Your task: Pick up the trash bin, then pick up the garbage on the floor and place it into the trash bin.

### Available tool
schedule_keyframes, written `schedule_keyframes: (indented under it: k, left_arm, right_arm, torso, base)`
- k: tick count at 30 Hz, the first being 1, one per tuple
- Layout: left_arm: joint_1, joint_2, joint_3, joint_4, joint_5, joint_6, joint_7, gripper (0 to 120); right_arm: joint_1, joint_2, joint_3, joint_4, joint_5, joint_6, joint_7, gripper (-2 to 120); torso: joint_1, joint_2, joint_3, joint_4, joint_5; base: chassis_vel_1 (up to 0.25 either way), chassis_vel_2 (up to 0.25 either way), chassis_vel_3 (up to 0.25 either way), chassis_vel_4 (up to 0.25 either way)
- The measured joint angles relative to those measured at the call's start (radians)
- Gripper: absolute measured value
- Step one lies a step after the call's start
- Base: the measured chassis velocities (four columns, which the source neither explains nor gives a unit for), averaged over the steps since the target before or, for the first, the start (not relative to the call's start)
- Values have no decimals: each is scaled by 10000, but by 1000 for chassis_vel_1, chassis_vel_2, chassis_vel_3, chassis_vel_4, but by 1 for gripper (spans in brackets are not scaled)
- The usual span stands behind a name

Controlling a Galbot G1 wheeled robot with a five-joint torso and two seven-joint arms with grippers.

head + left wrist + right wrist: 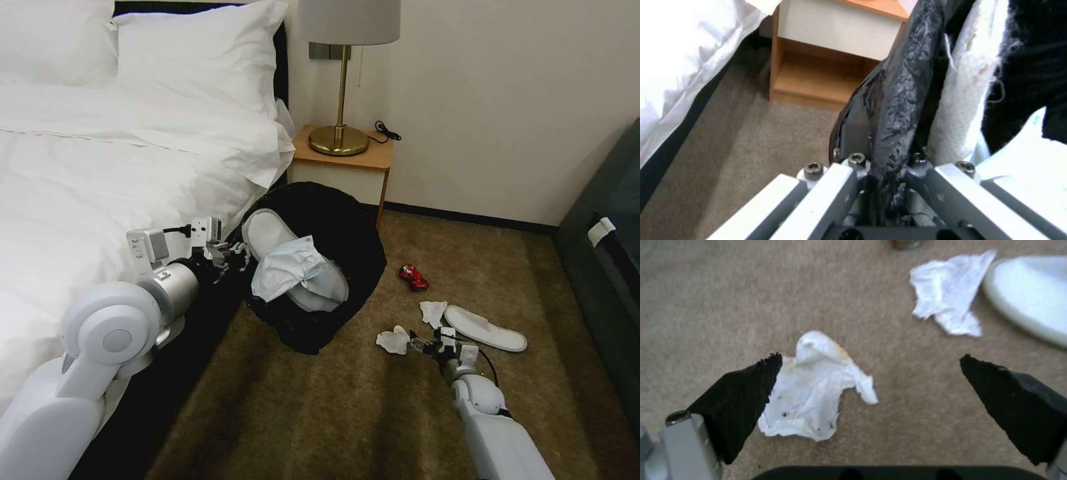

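My left gripper (pixel 233 255) is shut on the rim of the black trash bin (pixel 350 230), holding it off the floor beside the bed with its mouth tipped toward me. Inside lie a white slipper (pixel 270 233) and a crumpled pale blue-white face mask (pixel 293 270). In the left wrist view the gripper (pixel 887 166) pinches the bin's black liner (pixel 902 83). My right gripper (pixel 420 343) hangs open low over the carpet. One of its black pads (pixel 742 396) is above a crumpled white tissue (pixel 813 390) (pixel 393 341). Nearby lie a second tissue (pixel 433 311), another white slipper (pixel 485 328) and a crushed red can (pixel 413 277).
The white bed (pixel 100 180) fills the left side. A wooden nightstand (pixel 343 167) with a brass lamp (pixel 340 137) stands behind the bin against the wall. A dark piece of furniture (pixel 610 267) borders the right. Open carpet (pixel 300 413) lies in front.
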Motion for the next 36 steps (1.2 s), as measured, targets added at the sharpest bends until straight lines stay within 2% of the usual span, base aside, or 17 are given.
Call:
schedule_keyframes:
  k: [8,24,36]
  left_arm:
    - [-10,56,11,-26,-26,0,-1,1]
    - [-73,-10,94,-10,-13,0,-4,1]
    - [-132,-1,104,-10,-17,1,-23,1]
  right_arm:
    - [681,308,-99,-1087,-551,282,-409,100]
    - [1103,681,-42,-1905,-989,360,-551,100]
    - [1800,1092,33,-3209,-1380,568,-844,100]
  torso:
    - [0,1,0,0,-1]
    - [0,0,-1,0,-1]
    - [0,0,-1,-1,-1]
  base:
    - [0,0,0,0]
    - [0,0,0,0]
    - [0,0,0,0]
